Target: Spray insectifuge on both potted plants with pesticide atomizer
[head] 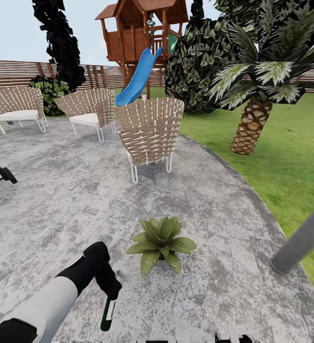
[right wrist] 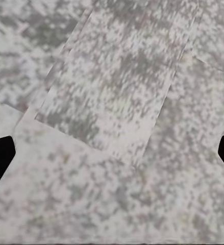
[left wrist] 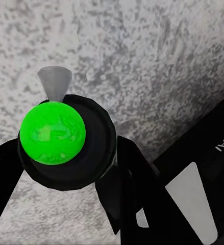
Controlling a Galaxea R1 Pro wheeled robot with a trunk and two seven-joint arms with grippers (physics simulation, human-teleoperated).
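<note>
Trouble could come if you tilt the pesticide atomizer (head: 108, 312) wrong: its spray would hit the grey paved patch (head: 56, 200), not the leaves. Your left pincer (head: 110, 291) is clenched on the bottle, which hangs low just beside 1 potted plant (head: 161, 244). Your left arm reaches forward and bends down. Your right pincer (right wrist: 112, 153) hangs spread wide over the paving, gripping nothing.

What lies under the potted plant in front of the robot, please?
Grey paved ground surrounds the potted plant; its spreading leaves cover most of its pot and hide the paving directly beneath.
</note>
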